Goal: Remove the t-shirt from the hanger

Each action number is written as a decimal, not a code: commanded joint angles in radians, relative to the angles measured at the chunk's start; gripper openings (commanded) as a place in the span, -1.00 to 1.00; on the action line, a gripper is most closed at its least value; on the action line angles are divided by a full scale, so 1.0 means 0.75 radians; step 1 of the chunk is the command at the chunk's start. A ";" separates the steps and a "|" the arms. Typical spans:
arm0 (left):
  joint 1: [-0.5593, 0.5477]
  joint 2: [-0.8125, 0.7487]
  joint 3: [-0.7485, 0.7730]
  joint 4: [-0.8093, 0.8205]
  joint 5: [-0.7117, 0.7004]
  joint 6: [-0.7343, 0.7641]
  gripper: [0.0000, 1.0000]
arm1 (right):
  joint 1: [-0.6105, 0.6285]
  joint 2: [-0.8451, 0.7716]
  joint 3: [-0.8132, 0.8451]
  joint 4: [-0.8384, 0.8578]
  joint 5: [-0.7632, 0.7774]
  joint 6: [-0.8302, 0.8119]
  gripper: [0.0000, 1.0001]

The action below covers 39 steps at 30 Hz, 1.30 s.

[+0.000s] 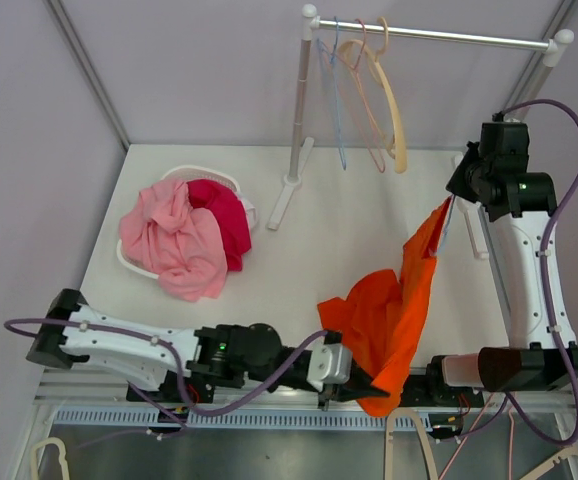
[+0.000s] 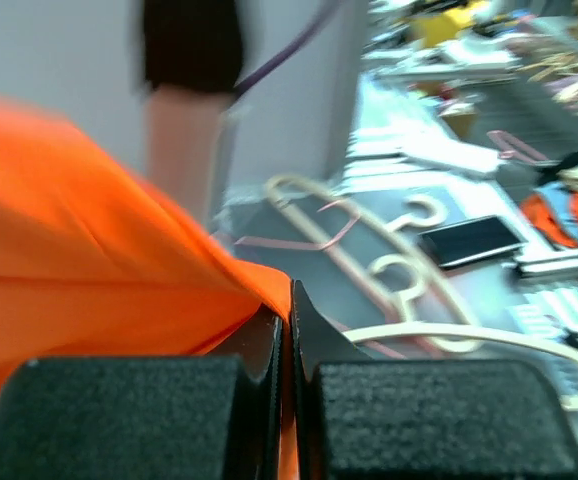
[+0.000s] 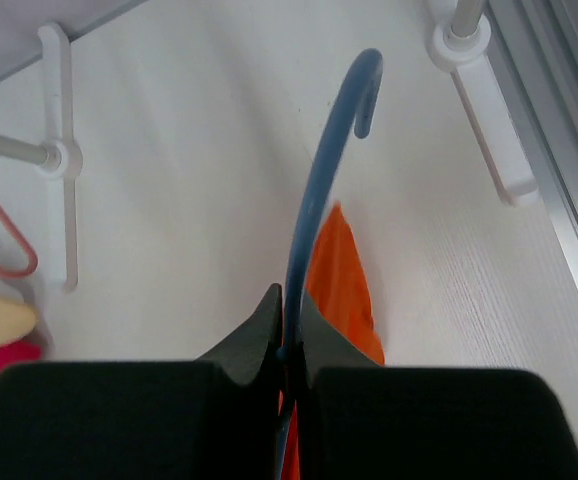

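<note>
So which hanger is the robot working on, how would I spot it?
Look at the white table, right side, near the rail. The right gripper pinches a thin blue hanger. Unlike the bare hangers on the rail, it carries an orange t-shirt.

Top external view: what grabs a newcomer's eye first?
The bright orange t-shirt, stretched in the air right of centre. The left gripper is shut on its low part near the front, while the right gripper is shut on the blue hanger at the shirt's top. Next, the heap of pink and red clothes in the white basket on the left.
</note>
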 commanded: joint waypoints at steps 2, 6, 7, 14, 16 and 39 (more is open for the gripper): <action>-0.201 -0.212 0.152 -0.214 0.125 0.096 -0.99 | -0.009 0.036 -0.052 0.376 0.177 0.047 -1.00; -0.249 -0.325 0.099 -0.239 0.093 0.135 -0.99 | -0.021 0.042 -0.027 0.382 0.211 0.041 -1.00; -0.245 -0.334 0.073 -0.231 0.048 0.123 -0.99 | -0.027 0.040 -0.013 0.364 0.199 0.041 -1.00; 0.195 -0.052 -0.098 -0.153 0.113 -0.343 -0.99 | -0.015 -0.021 0.161 0.196 -0.035 0.047 -1.00; 0.358 0.172 -0.055 -0.199 0.216 -0.435 -0.99 | -0.011 -0.046 0.184 0.155 -0.107 0.039 -1.00; 1.384 0.109 1.033 -1.214 0.451 -0.626 -0.99 | 0.036 -0.273 -0.266 0.975 -0.453 -0.180 -1.00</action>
